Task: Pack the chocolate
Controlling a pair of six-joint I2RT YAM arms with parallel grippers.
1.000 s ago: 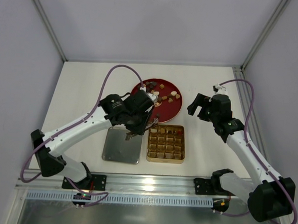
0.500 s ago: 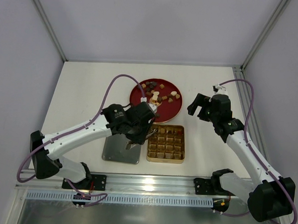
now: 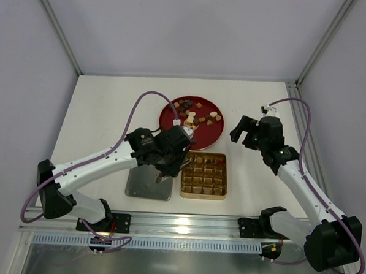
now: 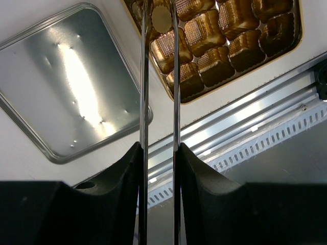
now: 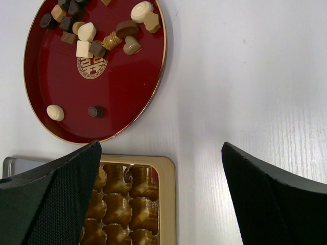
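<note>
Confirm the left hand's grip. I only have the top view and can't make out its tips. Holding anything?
Observer: No. The left hand is slightly open and holds nothing.
Operator: Right hand?
Observer: The right hand is open, nothing between its fingers.
Operator: Strays on the plate?
Observer: Two lie apart from the pile on the plate: a white piece and a dark piece.
</note>
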